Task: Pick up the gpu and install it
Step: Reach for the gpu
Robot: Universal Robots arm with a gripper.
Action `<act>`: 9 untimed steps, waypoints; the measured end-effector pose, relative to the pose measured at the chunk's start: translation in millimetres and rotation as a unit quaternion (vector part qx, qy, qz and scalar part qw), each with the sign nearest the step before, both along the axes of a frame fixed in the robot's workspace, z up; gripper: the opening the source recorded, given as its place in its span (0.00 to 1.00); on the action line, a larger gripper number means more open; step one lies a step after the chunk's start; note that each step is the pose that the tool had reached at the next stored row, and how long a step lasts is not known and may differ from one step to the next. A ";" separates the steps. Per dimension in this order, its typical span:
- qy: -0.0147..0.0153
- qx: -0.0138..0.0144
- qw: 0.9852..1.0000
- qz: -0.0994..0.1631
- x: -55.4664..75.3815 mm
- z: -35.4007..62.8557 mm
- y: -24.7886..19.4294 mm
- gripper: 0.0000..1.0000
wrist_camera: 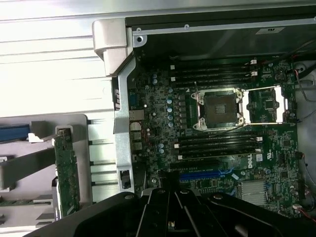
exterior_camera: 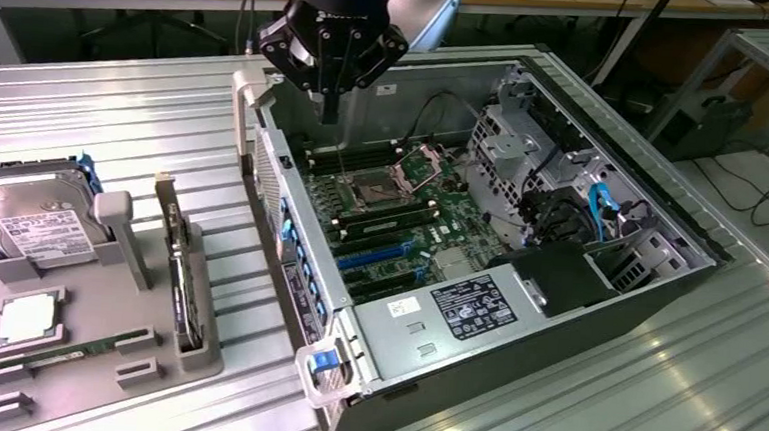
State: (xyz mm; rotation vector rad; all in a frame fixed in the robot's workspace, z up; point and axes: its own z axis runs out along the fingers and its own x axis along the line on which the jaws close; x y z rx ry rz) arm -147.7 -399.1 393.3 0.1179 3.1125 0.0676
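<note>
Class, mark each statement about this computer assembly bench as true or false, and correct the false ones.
1. The gpu stands on edge in the gray tray. True.
2. The end effector is holding the gpu. False: it hangs over the open computer case, apart from the gpu.
3. The case is open, with its motherboard showing. True.
4. The hard drive sits inside the case. False: it sits in the tray, outside the case.
5. A green memory stick lies in the tray. True.
</note>
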 end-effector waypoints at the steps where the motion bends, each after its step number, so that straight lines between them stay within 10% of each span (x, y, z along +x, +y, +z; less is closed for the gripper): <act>1: 0.000 0.000 1.000 0.000 -0.5 0.0 0.0 0.11; 9: 0.000 0.000 1.000 0.000 -4.8 0.0 0.0 0.11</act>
